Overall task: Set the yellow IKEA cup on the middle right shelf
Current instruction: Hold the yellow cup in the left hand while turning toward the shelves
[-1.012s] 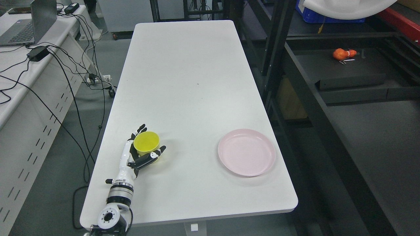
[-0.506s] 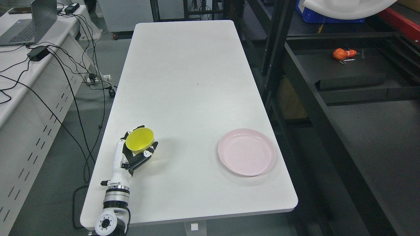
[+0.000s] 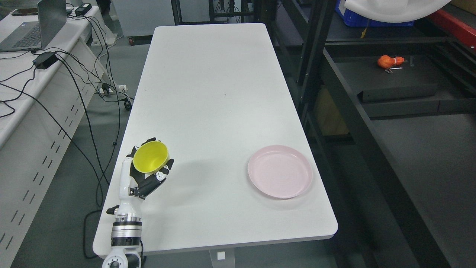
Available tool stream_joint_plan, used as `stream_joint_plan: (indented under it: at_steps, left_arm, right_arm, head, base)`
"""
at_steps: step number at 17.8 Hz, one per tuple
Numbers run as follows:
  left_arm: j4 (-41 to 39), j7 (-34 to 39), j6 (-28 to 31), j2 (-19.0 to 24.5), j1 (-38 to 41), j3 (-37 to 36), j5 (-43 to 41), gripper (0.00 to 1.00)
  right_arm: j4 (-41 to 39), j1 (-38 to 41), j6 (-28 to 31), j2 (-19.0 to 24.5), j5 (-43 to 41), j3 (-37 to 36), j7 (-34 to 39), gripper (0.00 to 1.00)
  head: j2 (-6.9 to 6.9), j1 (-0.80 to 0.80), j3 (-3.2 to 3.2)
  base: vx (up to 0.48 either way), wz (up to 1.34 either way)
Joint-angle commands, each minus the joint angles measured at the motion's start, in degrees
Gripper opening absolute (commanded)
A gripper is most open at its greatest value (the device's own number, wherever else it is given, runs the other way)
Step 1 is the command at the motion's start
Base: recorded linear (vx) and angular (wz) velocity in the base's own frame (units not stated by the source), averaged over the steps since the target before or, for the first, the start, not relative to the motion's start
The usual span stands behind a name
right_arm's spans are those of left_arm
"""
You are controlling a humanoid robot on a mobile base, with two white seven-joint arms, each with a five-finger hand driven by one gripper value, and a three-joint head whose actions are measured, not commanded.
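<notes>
The yellow cup is held in my left hand above the front left part of the white table. The fingers are curled around its wall and its open mouth faces up toward the camera. My left arm comes in from the bottom left. The dark shelving unit stands to the right of the table. My right hand is out of view.
A pink plate lies on the front right of the table. An orange object sits on a dark shelf at the right. A side desk with a laptop and cables stands at the left.
My left hand closed on the yellow cup, lifted it off the table and moved it left, toward the table's left edge.
</notes>
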Motion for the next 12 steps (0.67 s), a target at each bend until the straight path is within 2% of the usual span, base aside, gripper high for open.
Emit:
stream_joint_plan:
  at_steps: [1,7,12]
  left_arm:
    - [-9.3,-0.1,-0.5,1.0,2.2,-0.1,0.1,0.00]
    - [-9.9,-0.1,-0.3,1.0,2.1,0.2,0.1,0.00]
    - [-9.6,0.0,-0.1,1.0,2.2,0.4,0.1,0.00]
  right_arm:
    - [0.0,0.8,0.0,-1.0,-1.4,1.0,0.0,0.99]
    - [0.0,0.8,0.0,-1.0,-1.4,1.0,0.0,0.99]
    - [0.0,0.8,0.0,-1.0,-1.4,1.0,0.0,0.99]
  head:
    - [0.00,0.00,0.00]
    - [0.00,0.00,0.00]
    - [0.00,0.00,0.00]
  base:
    - [-0.020,0.01]
    - [-0.062,0.02]
    - [-0.196,-0.06]
